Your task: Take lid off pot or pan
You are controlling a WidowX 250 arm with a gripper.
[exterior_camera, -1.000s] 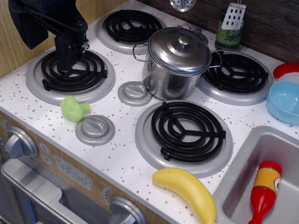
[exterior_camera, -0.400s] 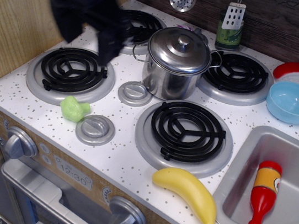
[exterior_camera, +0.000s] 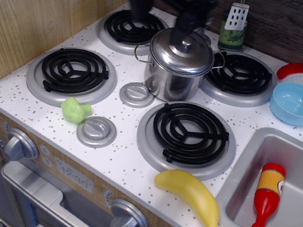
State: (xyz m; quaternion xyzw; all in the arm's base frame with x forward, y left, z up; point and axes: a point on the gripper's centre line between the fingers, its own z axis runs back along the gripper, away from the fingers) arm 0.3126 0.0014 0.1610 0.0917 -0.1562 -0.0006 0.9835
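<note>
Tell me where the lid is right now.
The lid sits on the pot at the stove's centre, between the four burners, with the blurred gripper just above its knob.

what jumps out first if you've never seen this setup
The shiny steel pot in the middle of the toy stovetop, its domed lid on, with the dark, blurred gripper right above the lid's knob. Then the bright yellow banana at the front edge and the red bottle lying in the sink.
</note>
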